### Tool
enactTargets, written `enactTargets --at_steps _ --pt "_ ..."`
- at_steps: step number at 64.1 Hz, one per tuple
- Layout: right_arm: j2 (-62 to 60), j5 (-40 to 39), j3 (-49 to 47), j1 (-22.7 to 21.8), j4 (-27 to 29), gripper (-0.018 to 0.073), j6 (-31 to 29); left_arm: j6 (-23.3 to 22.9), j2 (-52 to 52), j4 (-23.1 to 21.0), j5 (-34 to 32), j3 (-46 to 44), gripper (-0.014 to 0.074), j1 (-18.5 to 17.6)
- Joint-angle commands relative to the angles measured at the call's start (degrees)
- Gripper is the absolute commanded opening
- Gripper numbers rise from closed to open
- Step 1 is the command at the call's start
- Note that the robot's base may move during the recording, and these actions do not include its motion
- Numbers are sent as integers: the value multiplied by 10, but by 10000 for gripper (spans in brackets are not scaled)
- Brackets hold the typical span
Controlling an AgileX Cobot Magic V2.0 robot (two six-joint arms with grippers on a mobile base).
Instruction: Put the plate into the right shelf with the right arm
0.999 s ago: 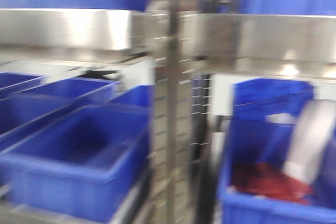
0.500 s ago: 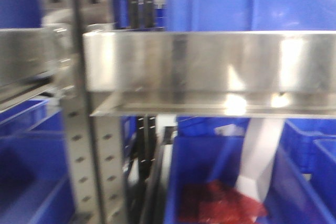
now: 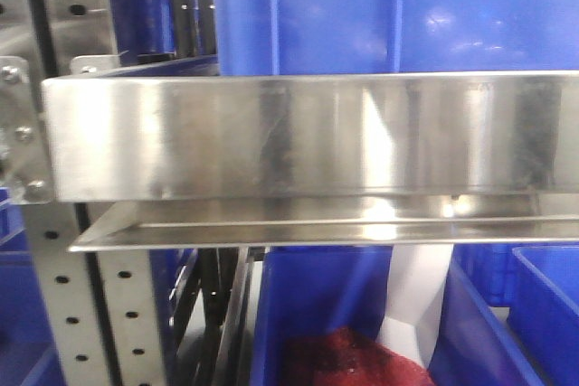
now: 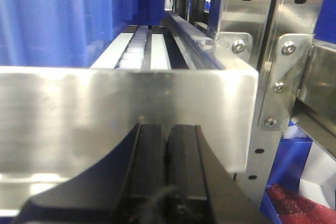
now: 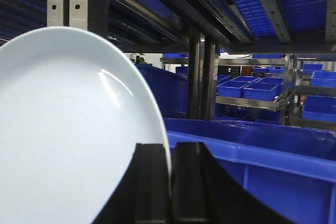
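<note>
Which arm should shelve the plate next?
Right. The right claw is shut on the plate, with a blue bin ahead. The left claw is shut on nothing, facing a steel shelf edge.

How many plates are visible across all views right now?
1. The plate is pinched at its rim between the fingers of the right gripper, in the right wrist view, before a blue bin. Others may be hidden behind the shelf.

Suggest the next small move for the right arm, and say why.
Probably ease the plate forward, over the rim of the blue bin. The right pincer is shut on the plate's edge, and the bin lies ahead and lower, with nothing seen between them.
</note>
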Motion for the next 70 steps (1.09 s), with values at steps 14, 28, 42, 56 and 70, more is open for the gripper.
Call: enactTargets --at_steps 14,28,42,56,70 --pt "7 -50 -16 -2 3 57 2 -2 -3 -2 -49 5 -47 -3" --pt "7 -50 -16 -2 3 57 2 -2 -3 -2 -49 5 -47 -3" --pt "7 -50 -16 -2 3 57 2 -2 -3 -2 -49 5 -47 -3" --pt "24 -49 -36 -2 4 57 2 -2 -3 -2 -49 5 -47 -3" --pt "127 -42 -149 -2 4 57 2 -2 -3 -2 -49 5 -47 -3"
